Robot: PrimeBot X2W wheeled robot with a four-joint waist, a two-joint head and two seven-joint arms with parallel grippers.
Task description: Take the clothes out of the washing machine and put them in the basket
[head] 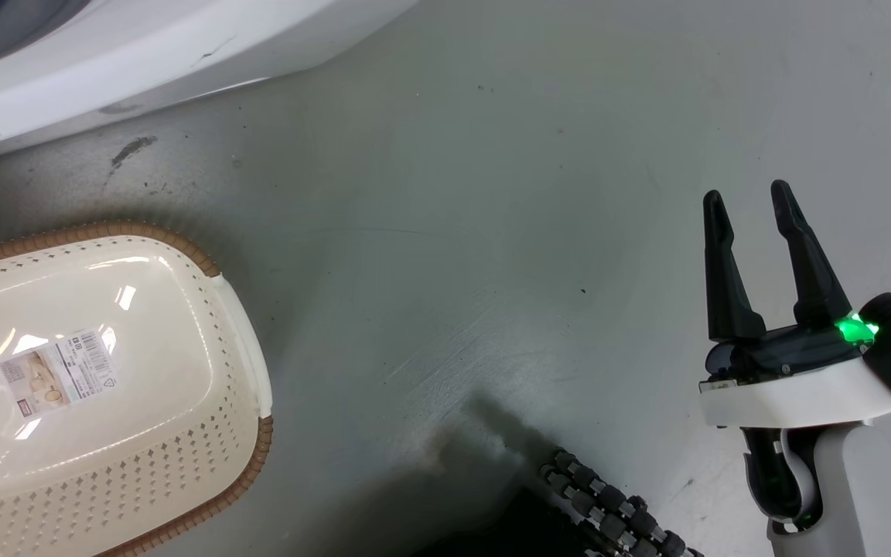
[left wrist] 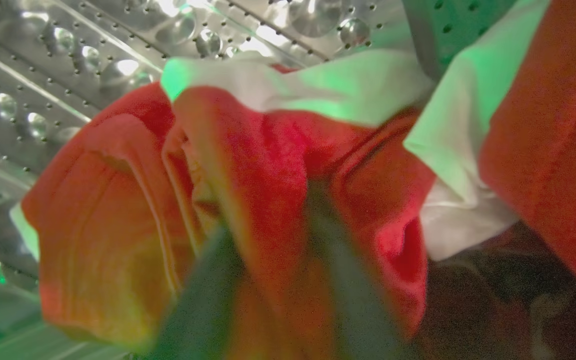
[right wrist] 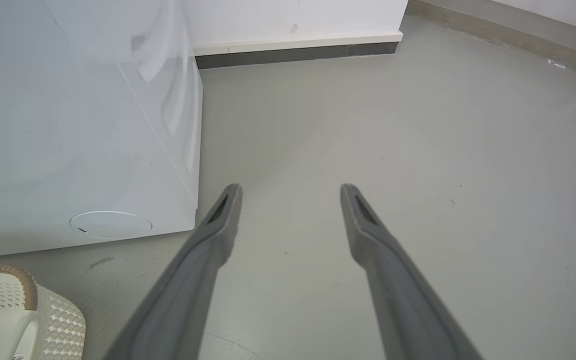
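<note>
Bright red clothes [left wrist: 268,165] with white trim lie bunched in the perforated steel drum [left wrist: 43,65] of the washing machine [head: 105,70]. My left gripper [left wrist: 273,210] is inside the drum; its dark blurred fingers [left wrist: 208,300] stand on either side of a pinched red fold and are still closing on it. The cream basket [head: 244,340] with a brown rim stands on the floor at the lower left of the head view, with just a label sticker inside. My right gripper [head: 747,201] hovers open over bare floor, to the right of the basket [right wrist: 18,310] and the washer [right wrist: 68,125].
The floor is grey and smooth. A white wall with a dark skirting [right wrist: 293,52] runs behind the washer. A black roller wheel [head: 616,510] of my base shows at the bottom of the head view.
</note>
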